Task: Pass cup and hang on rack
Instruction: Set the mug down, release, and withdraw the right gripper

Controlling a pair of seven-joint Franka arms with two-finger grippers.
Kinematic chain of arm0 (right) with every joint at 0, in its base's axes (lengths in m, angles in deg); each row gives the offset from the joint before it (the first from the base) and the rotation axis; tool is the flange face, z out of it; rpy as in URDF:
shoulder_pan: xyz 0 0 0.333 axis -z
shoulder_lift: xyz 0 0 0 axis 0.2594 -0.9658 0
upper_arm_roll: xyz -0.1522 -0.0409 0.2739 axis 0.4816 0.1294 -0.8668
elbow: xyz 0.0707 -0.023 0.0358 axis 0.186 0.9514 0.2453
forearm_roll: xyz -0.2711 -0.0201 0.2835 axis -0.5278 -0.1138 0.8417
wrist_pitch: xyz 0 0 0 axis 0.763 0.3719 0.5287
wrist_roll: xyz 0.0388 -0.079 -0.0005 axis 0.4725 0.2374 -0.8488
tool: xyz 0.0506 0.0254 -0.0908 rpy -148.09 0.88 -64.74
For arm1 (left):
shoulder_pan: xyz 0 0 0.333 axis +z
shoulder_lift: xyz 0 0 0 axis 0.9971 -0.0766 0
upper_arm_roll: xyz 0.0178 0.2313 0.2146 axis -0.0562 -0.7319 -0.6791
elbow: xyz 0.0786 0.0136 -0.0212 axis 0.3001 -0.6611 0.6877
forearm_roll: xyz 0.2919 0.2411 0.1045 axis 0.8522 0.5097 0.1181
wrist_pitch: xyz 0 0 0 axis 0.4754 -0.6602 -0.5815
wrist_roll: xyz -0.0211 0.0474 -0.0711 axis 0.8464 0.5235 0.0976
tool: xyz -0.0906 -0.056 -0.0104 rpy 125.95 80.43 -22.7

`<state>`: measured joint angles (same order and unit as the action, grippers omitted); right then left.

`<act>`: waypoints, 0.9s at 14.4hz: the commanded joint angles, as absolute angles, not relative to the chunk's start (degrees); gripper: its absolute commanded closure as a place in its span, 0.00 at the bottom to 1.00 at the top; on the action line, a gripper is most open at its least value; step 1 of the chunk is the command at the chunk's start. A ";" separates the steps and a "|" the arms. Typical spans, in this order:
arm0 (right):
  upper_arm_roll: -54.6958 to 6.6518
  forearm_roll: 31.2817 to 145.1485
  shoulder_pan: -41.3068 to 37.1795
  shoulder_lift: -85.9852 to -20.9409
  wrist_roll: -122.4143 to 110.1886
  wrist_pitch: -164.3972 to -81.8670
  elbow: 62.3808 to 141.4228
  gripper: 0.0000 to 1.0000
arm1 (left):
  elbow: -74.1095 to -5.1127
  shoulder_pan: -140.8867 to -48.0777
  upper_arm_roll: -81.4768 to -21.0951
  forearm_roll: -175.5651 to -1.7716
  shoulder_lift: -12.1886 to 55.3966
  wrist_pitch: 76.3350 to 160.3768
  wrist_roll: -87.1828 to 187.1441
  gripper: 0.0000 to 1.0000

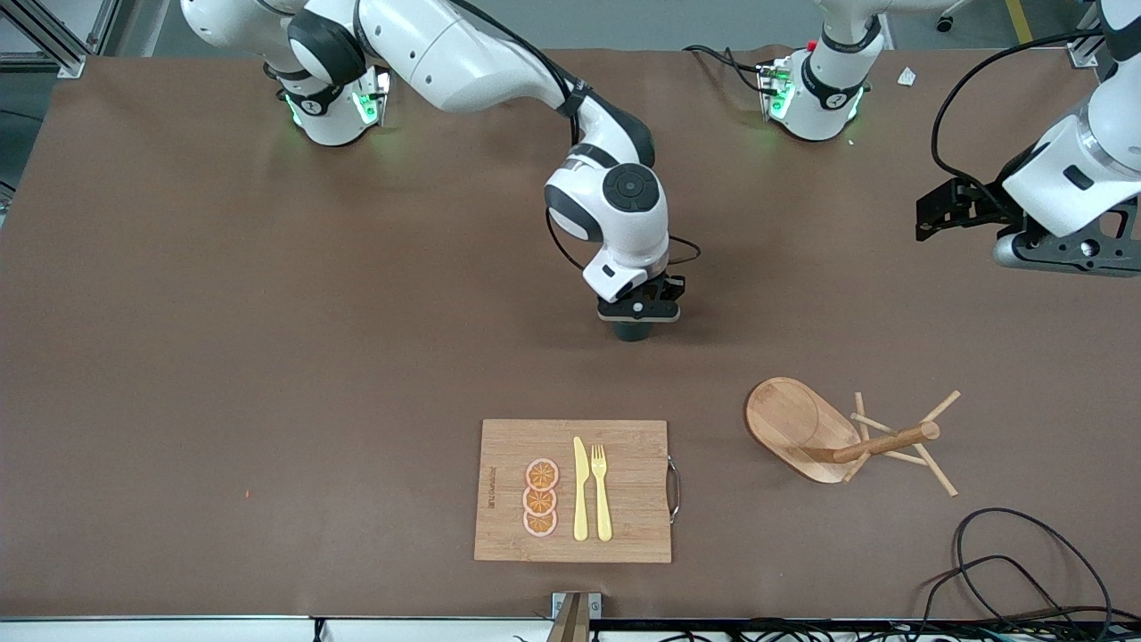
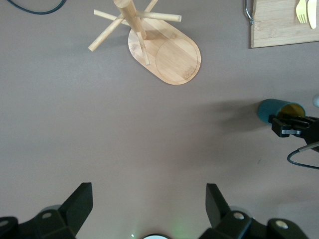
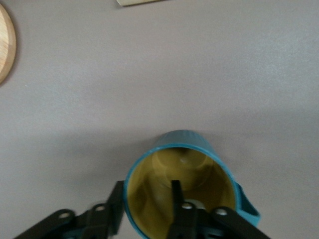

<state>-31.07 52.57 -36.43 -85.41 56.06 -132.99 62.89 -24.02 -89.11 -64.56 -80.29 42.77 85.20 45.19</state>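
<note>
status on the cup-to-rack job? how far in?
Early. Done: cup stands on the table mid-way between the arms, under the right gripper. In hand: that gripper straddles the cup's rim, one finger inside, one outside; whether it grips is unclear. Left: left gripper waits open at its end of the table, no handover yet; rack holds nothing.

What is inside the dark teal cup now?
One finger of the right gripper reaches inside the dark teal cup, against its yellowish wall; the other is outside. Nothing else shows; the finger hides some of the bottom.
</note>
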 commanded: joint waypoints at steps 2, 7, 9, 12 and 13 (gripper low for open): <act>-30.44 52.95 -36.30 -81.43 57.28 -131.70 62.21 0.00 | -22.69 -89.65 -64.43 -78.71 42.39 84.86 45.46 0.00; -29.74 52.60 -26.04 -73.61 55.28 -126.96 62.56 0.00 | -22.69 -89.91 -64.25 -78.80 42.39 85.56 45.38 0.00; -29.65 53.12 -19.01 -71.05 44.42 -122.24 62.82 0.00 | -22.60 -90.00 -64.08 -78.80 41.87 85.83 45.64 0.00; -29.56 53.30 -10.21 -68.76 35.06 -117.38 62.82 0.00 | -22.60 -91.75 -62.59 -77.84 41.69 85.92 49.66 0.00; -29.56 53.22 -7.23 -68.32 34.69 -116.68 62.82 0.00 | -22.60 -93.15 -62.49 -77.13 41.60 86.01 52.90 0.00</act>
<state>-28.30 52.85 -11.27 -70.51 36.74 -117.63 60.34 -23.92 -90.61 -63.32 -79.41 42.37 85.88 48.01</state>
